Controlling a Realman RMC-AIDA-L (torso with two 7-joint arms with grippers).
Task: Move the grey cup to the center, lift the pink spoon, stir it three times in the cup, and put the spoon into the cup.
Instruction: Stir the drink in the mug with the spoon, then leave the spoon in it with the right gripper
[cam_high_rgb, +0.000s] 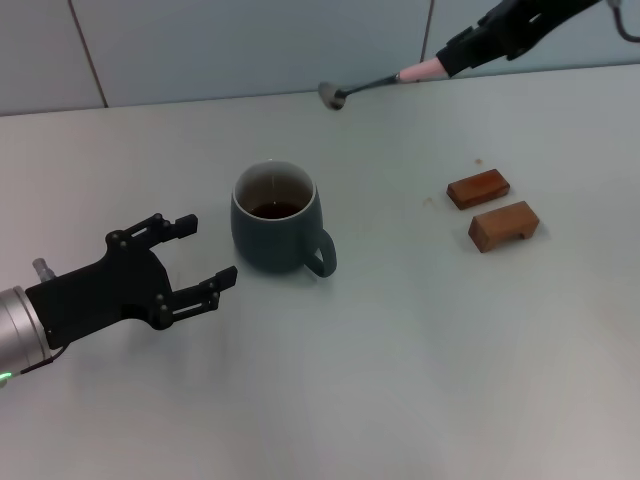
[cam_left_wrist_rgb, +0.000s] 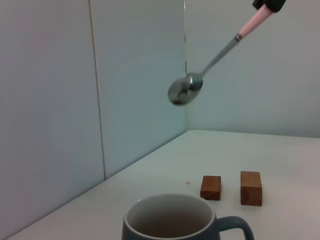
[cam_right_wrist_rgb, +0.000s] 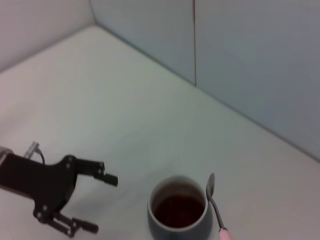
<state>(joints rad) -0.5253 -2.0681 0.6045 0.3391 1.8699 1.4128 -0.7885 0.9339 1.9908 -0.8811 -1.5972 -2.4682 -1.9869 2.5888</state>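
Note:
The grey cup (cam_high_rgb: 276, 218) stands upright on the table, handle toward the front right, with dark liquid inside; it also shows in the left wrist view (cam_left_wrist_rgb: 172, 220) and the right wrist view (cam_right_wrist_rgb: 177, 207). My right gripper (cam_high_rgb: 455, 55) is shut on the pink spoon (cam_high_rgb: 375, 82) by its handle and holds it in the air, high above and behind the cup, bowl pointing left. The spoon shows in the left wrist view (cam_left_wrist_rgb: 210, 67) and the right wrist view (cam_right_wrist_rgb: 214, 202). My left gripper (cam_high_rgb: 205, 255) is open and empty, just left of the cup.
Two brown wooden blocks (cam_high_rgb: 478, 188) (cam_high_rgb: 504, 226) lie on the table to the right of the cup. A grey panelled wall (cam_high_rgb: 250, 45) runs along the table's far edge.

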